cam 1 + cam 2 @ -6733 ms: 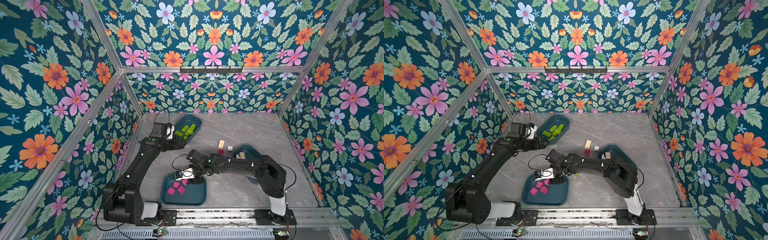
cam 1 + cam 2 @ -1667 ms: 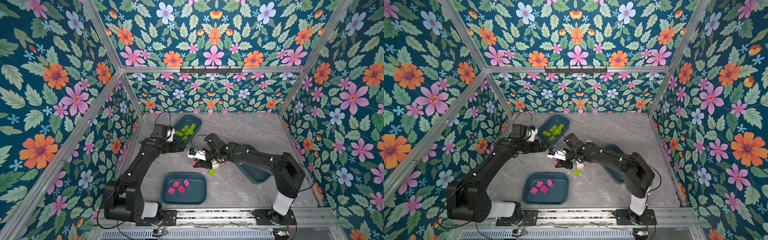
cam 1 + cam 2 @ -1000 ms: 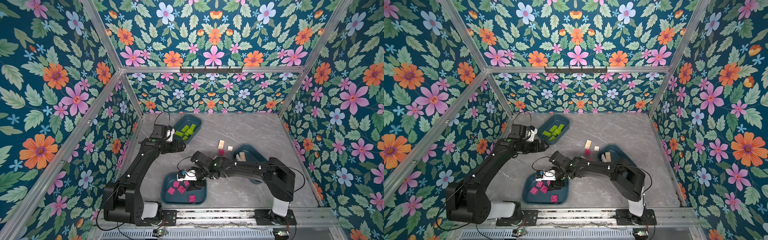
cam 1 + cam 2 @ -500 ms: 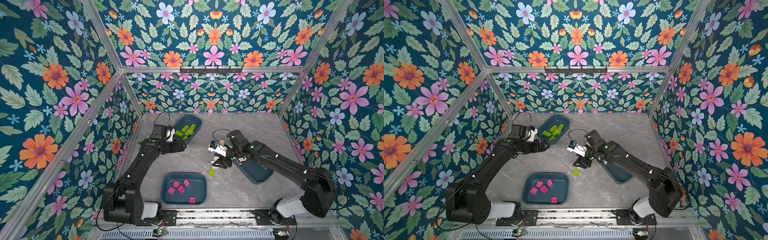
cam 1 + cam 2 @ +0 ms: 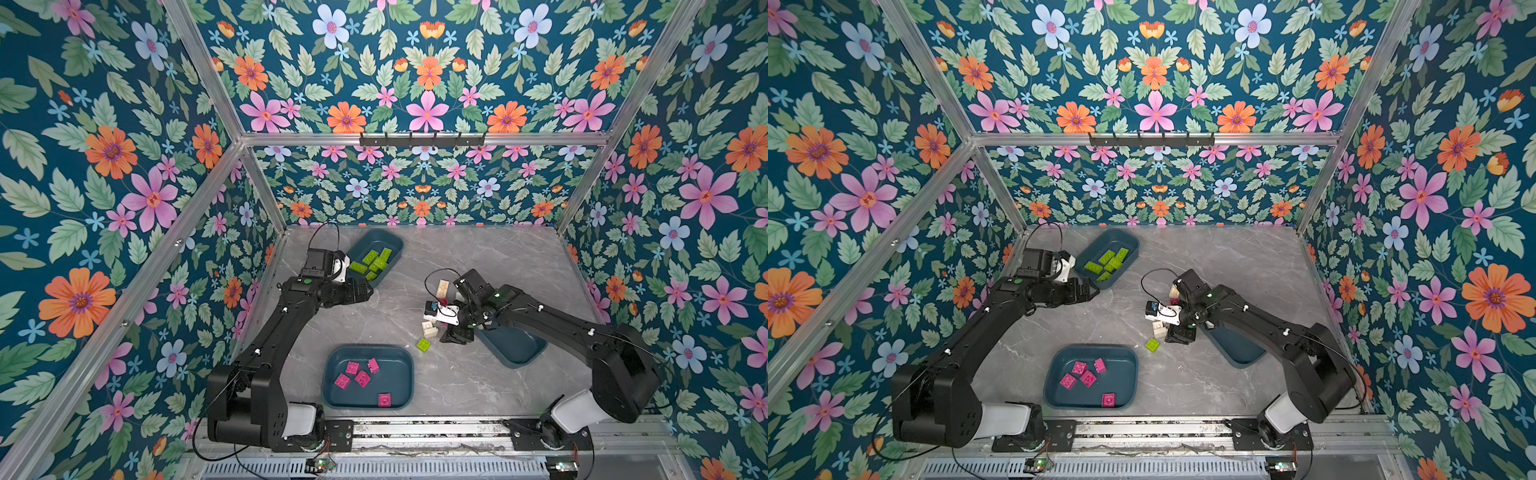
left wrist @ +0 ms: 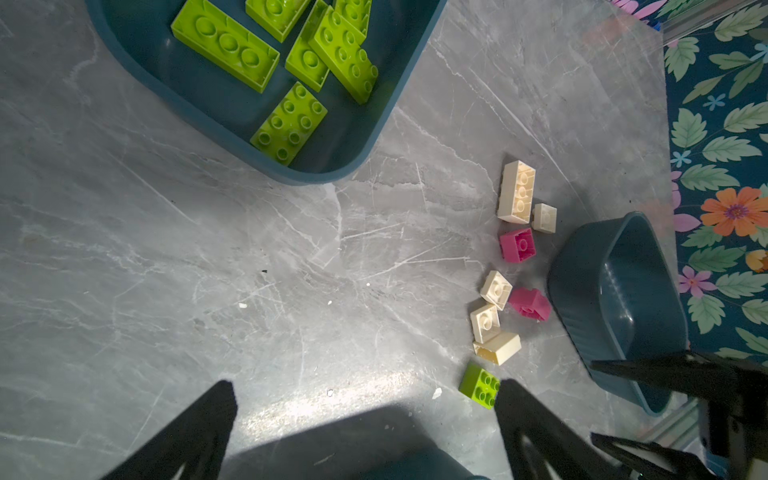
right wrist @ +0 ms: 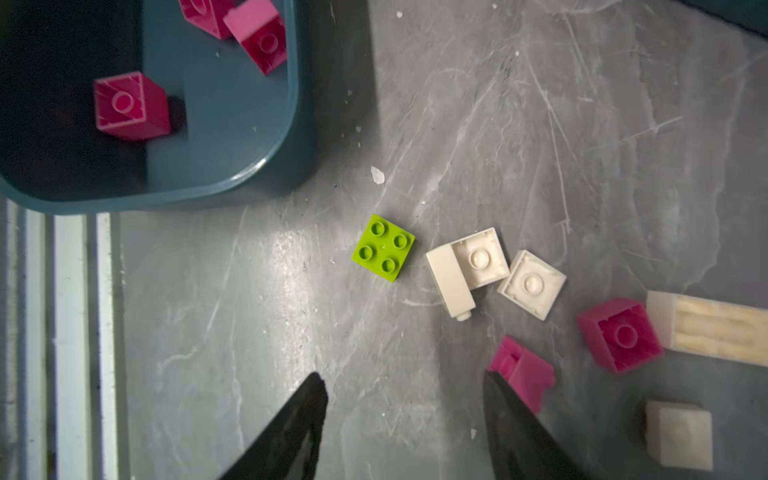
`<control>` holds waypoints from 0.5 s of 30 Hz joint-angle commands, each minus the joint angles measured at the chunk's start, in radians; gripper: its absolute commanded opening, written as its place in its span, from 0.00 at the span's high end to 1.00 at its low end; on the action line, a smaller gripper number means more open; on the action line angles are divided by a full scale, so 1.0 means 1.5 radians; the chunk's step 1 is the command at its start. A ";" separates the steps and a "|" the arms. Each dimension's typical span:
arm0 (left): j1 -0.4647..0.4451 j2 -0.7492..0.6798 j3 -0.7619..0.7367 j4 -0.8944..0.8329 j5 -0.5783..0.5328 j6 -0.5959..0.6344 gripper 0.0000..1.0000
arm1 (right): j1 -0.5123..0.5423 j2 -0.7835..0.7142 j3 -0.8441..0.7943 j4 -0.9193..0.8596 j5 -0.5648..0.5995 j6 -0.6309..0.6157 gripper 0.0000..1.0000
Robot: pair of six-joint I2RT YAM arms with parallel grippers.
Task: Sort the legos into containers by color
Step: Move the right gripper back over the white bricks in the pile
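Loose legos lie mid-table: a lime green square (image 5: pixel 424 344), cream ones (image 5: pixel 430 328) and pink ones (image 7: pixel 619 334). My right gripper (image 7: pixel 404 380) hovers low over this pile, open with nothing between its fingers; a pink brick (image 7: pixel 521 374) sits just outside one fingertip. The far-left container (image 5: pixel 392 245) holds green legos (image 5: pixel 374 262). The front container (image 5: pixel 395 374) holds several pink legos (image 5: pixel 362 378). The third container (image 5: pixel 519 347) lies partly under my right arm. Beside the green container, my left gripper (image 5: pixel 365 293) is open and empty.
Flowered walls with metal posts close in the table on three sides. A metal rail (image 5: pixel 415 428) carrying both arm bases runs along the front edge. The long cream brick (image 5: pixel 443 286) lies farthest back in the pile. Small white chips (image 7: pixel 377 174) dot the marble.
My right gripper swung from over the pink container back to the loose pile, then dropped slightly toward the front. The left arm has not moved.
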 commanded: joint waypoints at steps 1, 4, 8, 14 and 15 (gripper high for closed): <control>0.001 0.004 0.005 0.002 0.003 0.010 0.00 | 0.000 0.036 0.010 0.030 0.007 -0.072 0.40; 0.001 0.006 0.006 0.001 0.005 0.012 0.00 | 0.000 0.089 0.025 0.038 0.028 -0.098 0.41; 0.001 0.007 0.001 0.002 0.004 0.013 0.00 | 0.000 0.126 0.037 0.060 0.026 -0.118 0.41; 0.001 0.010 -0.002 0.004 0.004 0.015 0.00 | 0.002 0.165 0.062 0.067 0.004 -0.124 0.44; 0.001 0.011 -0.003 0.004 0.004 0.016 0.00 | 0.003 0.169 0.067 0.064 0.000 -0.126 0.46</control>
